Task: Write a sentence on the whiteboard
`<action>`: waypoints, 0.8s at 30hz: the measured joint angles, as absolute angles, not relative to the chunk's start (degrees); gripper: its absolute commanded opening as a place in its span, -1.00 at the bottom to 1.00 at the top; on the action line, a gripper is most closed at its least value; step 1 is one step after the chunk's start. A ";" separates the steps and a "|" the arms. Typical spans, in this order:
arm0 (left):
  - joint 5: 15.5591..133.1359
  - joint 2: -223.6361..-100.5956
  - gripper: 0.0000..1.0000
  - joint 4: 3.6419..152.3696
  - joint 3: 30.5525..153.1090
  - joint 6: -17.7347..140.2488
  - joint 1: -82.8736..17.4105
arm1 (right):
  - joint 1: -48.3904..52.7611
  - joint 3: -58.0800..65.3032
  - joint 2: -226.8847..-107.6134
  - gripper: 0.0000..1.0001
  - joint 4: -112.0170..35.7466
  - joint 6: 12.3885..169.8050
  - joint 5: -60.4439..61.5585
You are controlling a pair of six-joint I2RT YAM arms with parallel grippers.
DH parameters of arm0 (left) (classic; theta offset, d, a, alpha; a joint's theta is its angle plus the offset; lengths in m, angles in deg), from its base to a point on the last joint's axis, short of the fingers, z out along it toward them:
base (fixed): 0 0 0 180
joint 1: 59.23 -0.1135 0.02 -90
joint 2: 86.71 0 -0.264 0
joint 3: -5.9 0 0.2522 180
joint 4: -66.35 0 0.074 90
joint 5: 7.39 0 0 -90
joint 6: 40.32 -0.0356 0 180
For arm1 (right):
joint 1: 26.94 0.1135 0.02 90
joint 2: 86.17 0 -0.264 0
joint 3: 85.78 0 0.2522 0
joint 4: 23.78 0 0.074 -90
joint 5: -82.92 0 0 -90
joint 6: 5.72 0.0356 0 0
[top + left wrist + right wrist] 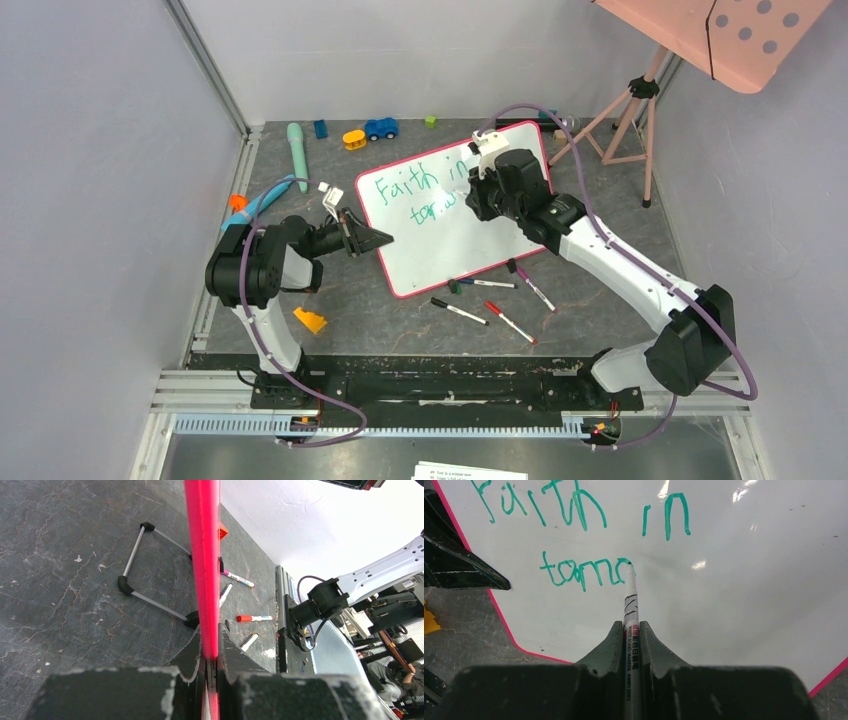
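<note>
**Figure: writing on the whiteboard (445, 250), caught mid-word.** The board stands at a slant on the worktop (400, 335) between the two arms. Its wire stand (145, 562) shows in the left wrist view.

- **Left jaws:** clenched on the board's pink edge (202, 570), apparently to steady it.
- **Right jaws:** grasping a marker (630, 615) by the barrel, with its tip touching the white surface at the end of the second line.
- **The sentence (579, 540):** written in green. The first line reads "Faith in". Beneath it is the start of a word, about "tomo", plus one stroke under the tip.

**Step in hand (judged):** spelling out the second-line word. It is plainly incomplete, so the sentence is not yet finished.

**Next move (judged):** the right arm needs to carry the tip rightward through the remaining letters, in light and even contact. There is bare board to that side for them. The left grip must resist the marker's push, or the slanted board may shift and smear the strokes.

Spare markers (505, 320) lie on the worktop just in front of the board's near edge.
</note>
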State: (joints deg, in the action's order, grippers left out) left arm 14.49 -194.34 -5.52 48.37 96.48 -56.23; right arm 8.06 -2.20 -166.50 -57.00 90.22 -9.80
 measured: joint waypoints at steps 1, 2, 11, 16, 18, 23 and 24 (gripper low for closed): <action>14.49 -194.34 -0.96 -5.52 48.37 96.48 -56.20 | 8.04 -2.20 -166.55 -1.00 -56.98 90.17 -10.02; 14.49 -194.34 -0.96 -5.52 48.37 96.48 -56.20 | 8.02 -2.20 -166.59 -1.00 -56.98 90.15 -10.22; 14.49 -194.34 -0.96 -5.52 48.37 96.48 -56.20 | 7.95 -2.20 -167.38 -1.00 -56.98 89.60 -11.71; 14.49 -194.34 -0.96 -5.52 48.37 96.48 -56.20 | 7.78 -2.20 -167.84 -1.00 -56.98 89.54 -11.97; 14.49 -194.34 -0.96 -5.52 48.37 96.48 -56.20 | 7.76 -2.20 -167.90 -1.00 -56.94 89.54 -11.95; 14.47 -194.34 -0.96 -5.49 48.37 96.48 -56.20 | 7.76 -2.20 -168.91 -1.00 -56.94 89.54 -11.90; 14.47 -194.34 -0.96 -5.52 48.37 96.48 -56.20 | 7.76 -2.20 -169.17 -1.00 -56.92 89.54 -11.90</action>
